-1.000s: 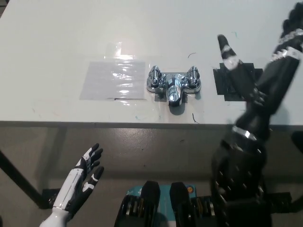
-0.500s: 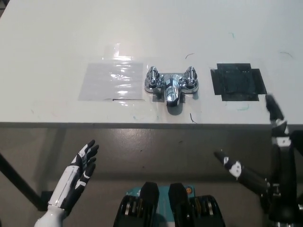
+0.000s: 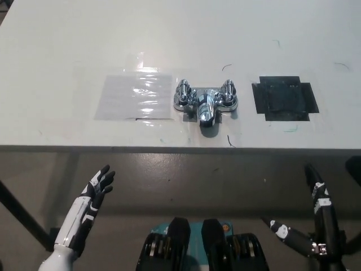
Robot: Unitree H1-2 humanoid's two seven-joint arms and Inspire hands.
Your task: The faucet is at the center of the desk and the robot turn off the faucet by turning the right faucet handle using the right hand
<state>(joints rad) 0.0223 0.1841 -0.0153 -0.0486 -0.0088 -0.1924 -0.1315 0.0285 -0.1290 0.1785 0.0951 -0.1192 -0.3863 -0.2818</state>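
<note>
A chrome faucet (image 3: 205, 102) stands at the middle of the white desk (image 3: 180, 39), its spout pointing toward the front edge. Its right handle (image 3: 228, 93) and left handle (image 3: 183, 94) are both untouched. My black right hand (image 3: 310, 226) is low at the bottom right, below the desk's front edge and well clear of the faucet, open with its fingers spread. My white left hand (image 3: 93, 195) rests at the lower left, below the desk, open and holding nothing.
A clear plastic sheet (image 3: 135, 96) is taped flat left of the faucet. A black tape patch (image 3: 284, 98) lies to its right. The desk's front edge (image 3: 180, 149) runs across the middle of the picture, with brown floor below.
My right arm has dropped from over the black patch beside the faucet down to below the desk's edge at the bottom right. The left hand has shifted slightly to the left.
</note>
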